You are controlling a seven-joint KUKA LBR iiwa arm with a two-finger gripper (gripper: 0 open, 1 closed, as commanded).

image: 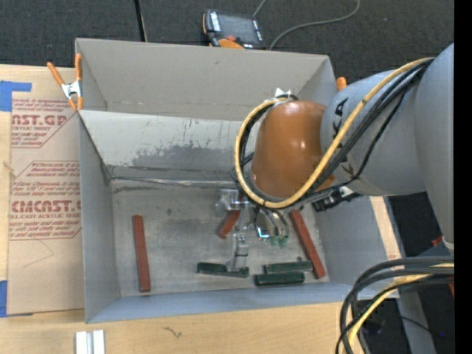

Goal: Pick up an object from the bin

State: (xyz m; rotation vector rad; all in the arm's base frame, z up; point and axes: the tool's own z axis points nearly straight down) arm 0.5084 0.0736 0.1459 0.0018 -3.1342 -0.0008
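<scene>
One rust-red flat bar [140,253] lies at the left of the grey metal bin [96,198], while right of centre the gripper [240,260] hangs low over a dark green flat strip [221,269], open or closed I cannot tell, so grasping and lifting likely remain.

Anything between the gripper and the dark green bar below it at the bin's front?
Nothing visible. The gripper stands right over the dark green flat bar, at its right end; the short red-brown stick lies behind, clear.

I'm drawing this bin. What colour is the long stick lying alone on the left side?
Reddish-brown. The stick shows plainly in the camera view, on the bin's grey floor.
</scene>
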